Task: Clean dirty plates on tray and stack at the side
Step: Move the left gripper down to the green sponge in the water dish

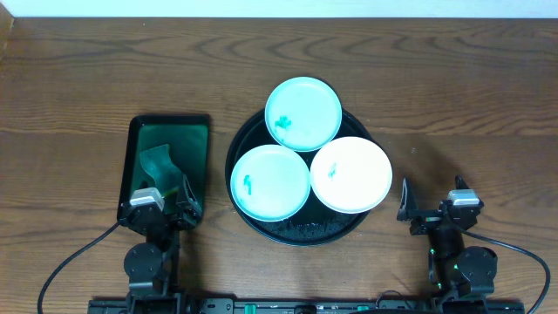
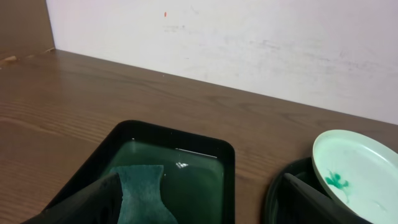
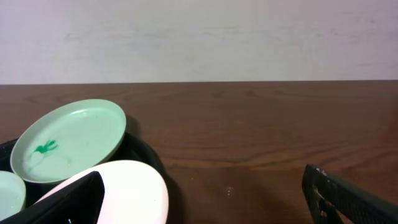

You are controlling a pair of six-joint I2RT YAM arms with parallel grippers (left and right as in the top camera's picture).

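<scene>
The round black tray [image 1: 297, 234] sits mid-table and holds three plates. A turquoise plate [image 1: 302, 113] with teal smears leans on the far rim. A second turquoise plate [image 1: 270, 181] with a small smear is at the front left. A white plate [image 1: 350, 174] is at the front right. My left gripper [image 1: 161, 199] is open and empty over the near end of the green tray, left of the black tray. My right gripper [image 1: 432, 208] is open and empty over the table, right of the white plate. The right wrist view shows the white plate [image 3: 130, 186] and the far turquoise plate [image 3: 71, 140].
A dark green rectangular tray [image 1: 199, 148] with liquid and a teal sponge [image 1: 159, 166] lies left of the black tray. It also shows in the left wrist view [image 2: 180, 140] with the sponge [image 2: 143, 193]. Bare wood lies right of the black tray. A white wall stands behind the table.
</scene>
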